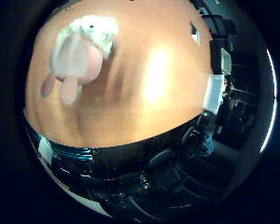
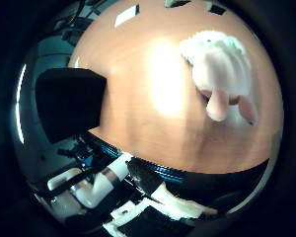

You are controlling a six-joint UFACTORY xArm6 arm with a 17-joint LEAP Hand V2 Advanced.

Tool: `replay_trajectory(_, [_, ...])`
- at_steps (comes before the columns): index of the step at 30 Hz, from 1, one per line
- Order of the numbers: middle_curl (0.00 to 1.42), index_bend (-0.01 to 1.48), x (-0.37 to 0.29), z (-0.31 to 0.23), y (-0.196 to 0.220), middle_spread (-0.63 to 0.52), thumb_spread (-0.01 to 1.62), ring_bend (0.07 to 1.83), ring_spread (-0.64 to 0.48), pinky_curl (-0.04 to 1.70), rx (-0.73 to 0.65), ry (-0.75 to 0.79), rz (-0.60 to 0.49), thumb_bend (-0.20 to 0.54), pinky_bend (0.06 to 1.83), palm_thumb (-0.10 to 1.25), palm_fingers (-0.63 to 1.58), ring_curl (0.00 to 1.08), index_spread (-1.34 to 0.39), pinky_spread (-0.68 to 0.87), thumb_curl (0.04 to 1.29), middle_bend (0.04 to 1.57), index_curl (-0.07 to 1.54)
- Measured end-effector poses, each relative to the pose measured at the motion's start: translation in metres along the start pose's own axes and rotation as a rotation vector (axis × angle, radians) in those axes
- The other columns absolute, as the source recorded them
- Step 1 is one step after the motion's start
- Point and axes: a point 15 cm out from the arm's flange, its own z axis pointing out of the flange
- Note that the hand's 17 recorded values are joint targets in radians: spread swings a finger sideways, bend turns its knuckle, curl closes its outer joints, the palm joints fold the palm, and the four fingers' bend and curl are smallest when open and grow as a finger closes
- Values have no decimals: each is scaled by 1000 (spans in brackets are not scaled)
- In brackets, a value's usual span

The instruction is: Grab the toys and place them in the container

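We hovered over the plush toy on the table, reaching next, hand state unclear.

A plush toy lies on the table, with bare tabletop all around it. A box-shaped container sits at the table's edge, well apart from the toy. Parts of the hand show past the table's near edge, away from both the toy and the container, touching neither.
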Motion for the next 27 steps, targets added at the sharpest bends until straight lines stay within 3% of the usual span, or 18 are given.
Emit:
replay_trajectory(13, [344,164,62,49,-14,-34,991,358,151,247,-18,3,48,-22,459,378,254,234,-387,461,275,238,274])
replay_trajectory(16, [385,155,70,48,-15,-144,1003,523,-49,231,4,18,59,-13,462,437,525,269,-367,421,282,366,261])
replay_trajectory(18, [411,175,77,45,-15,-201,1008,636,-147,213,24,34,69,-2,482,496,744,290,-378,290,292,440,259])
replay_trajectory(19, [451,189,80,42,-15,-259,1010,751,-235,246,33,43,72,-5,618,553,980,339,-399,50,300,499,289])
replay_trajectory(20, [491,218,83,39,-14,-288,1009,824,-269,288,40,49,73,-3,714,601,1131,387,-428,-120,307,557,323])
replay_trajectory(22, [578,364,89,34,-10,-320,1008,937,-299,360,55,59,73,-3,867,691,1256,458,-463,-297,321,699,422])
replay_trajectory(27, [760,770,83,19,-18,-287,1018,1211,-274,527,142,18,66,23,1162,936,1225,590,-443,-305,371,1013,685])
